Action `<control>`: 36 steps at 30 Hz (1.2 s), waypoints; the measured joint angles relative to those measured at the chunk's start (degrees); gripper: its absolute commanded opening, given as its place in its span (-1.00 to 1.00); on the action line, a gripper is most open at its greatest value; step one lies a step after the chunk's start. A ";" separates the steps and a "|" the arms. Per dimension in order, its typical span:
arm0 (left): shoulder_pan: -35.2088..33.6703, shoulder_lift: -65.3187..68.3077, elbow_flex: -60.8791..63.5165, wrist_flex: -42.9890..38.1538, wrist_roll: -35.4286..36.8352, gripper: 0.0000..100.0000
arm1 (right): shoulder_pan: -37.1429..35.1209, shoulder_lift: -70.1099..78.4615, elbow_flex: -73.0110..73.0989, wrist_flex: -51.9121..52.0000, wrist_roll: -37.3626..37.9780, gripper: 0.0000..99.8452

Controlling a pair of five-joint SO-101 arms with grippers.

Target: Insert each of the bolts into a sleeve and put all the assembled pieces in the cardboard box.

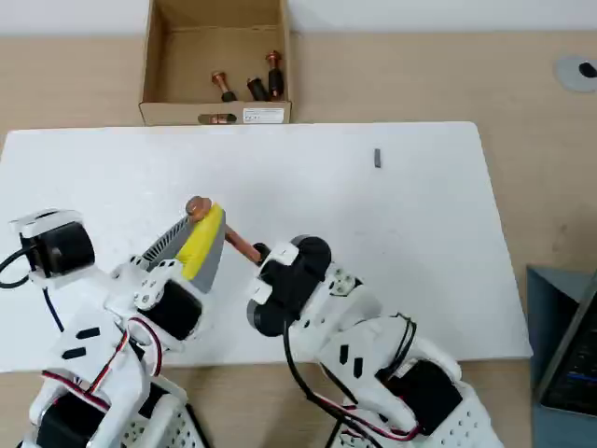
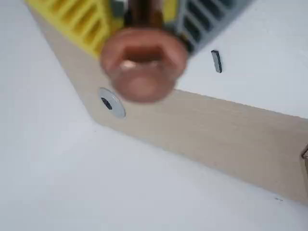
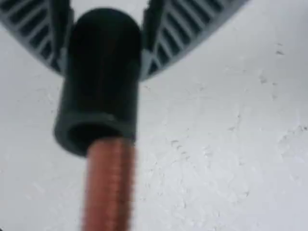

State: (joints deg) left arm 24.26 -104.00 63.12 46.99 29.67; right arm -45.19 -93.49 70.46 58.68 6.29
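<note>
My left gripper, with one yellow and one grey finger, is shut on a copper bolt just below its hex head. The bolt's threaded shaft runs across the white mat to my right gripper. That gripper is shut on a black sleeve, and the shaft's tip sits in the sleeve's open end. The cardboard box stands at the far edge of the mat, with assembled pieces lying in its near right corner.
A white mat covers most of the wooden table. A small dark piece lies on the mat at the far right. A metal grommet sits in the table's far right corner. A dark device is at the right edge.
</note>
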 measured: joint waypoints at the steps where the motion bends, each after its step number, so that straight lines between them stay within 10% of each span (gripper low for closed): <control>1: 0.00 -0.09 0.00 0.00 0.00 -1.00 | 0.00 0.00 -0.09 0.00 0.18 -0.98; 25: -2.20 -0.26 6.07 -4.75 0.09 -1.00 | -2.37 0.00 -0.44 0.00 0.26 -0.98; 36: 6.24 -0.18 2.29 9.85 -0.35 -1.00 | -2.64 0.00 -0.88 0.00 0.26 -0.98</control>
State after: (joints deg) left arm 30.51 -104.18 65.41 56.84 29.32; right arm -47.82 -93.49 69.58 58.68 6.55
